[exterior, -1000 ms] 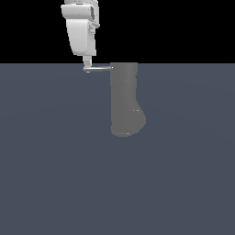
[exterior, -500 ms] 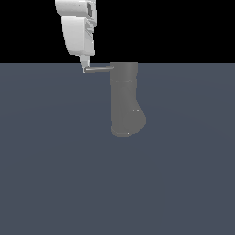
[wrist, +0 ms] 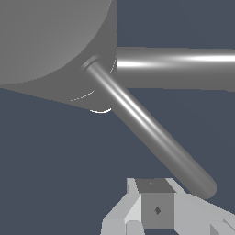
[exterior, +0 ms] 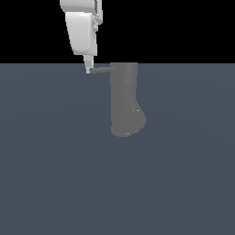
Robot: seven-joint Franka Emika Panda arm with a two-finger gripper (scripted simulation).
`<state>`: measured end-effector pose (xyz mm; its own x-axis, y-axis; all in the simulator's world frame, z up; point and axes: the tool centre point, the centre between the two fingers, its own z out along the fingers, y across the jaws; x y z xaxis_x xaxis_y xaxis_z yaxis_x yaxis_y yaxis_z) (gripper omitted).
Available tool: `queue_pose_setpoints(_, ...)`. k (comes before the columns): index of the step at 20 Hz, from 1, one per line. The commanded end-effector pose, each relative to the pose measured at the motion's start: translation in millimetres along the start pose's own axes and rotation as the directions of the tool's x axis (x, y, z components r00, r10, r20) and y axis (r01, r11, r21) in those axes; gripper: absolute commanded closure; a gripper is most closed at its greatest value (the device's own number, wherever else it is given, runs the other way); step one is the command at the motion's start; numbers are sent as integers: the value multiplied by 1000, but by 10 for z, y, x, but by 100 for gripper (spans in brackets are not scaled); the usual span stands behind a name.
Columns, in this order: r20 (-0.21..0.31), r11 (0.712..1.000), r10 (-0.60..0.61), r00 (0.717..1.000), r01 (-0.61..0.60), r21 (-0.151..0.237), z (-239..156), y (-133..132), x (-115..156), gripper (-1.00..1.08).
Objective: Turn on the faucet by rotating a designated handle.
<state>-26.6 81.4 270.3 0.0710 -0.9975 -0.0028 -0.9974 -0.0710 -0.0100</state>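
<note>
Claw (exterior: 88, 69) sits at the handle's (exterior: 102, 69) free tip, jaw gap unreadable, nothing gripped; pushing so near the end, it could slip off the faucet's (exterior: 125, 101) rod.

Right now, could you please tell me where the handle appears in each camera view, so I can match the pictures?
Exterior view: the handle is a short rod jutting from the top of the faucet toward the exterior view's left, ending at the pincer.
Wrist view: the handle runs diagonally out of the faucet toward the pincer.
Shared landmark: the handle's joint with the faucet body.
</note>
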Motion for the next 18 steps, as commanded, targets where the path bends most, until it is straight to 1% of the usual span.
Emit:
queue_pose_setpoints(1, -3, 1000, 21, 1000, -21, -6, -2, 93, 196, 108)
queue_pose_setpoints(16, -3, 1000, 26, 1000, -26, -10, -10, 533, 649, 108)
queue_pose_setpoints(17, -3, 1000, 26, 1000, -26, -10, -10, 533, 649, 108)
queue_pose_setpoints(18, -4, 1000, 4, 1000, -5, -6, -5, 484, 508, 108)
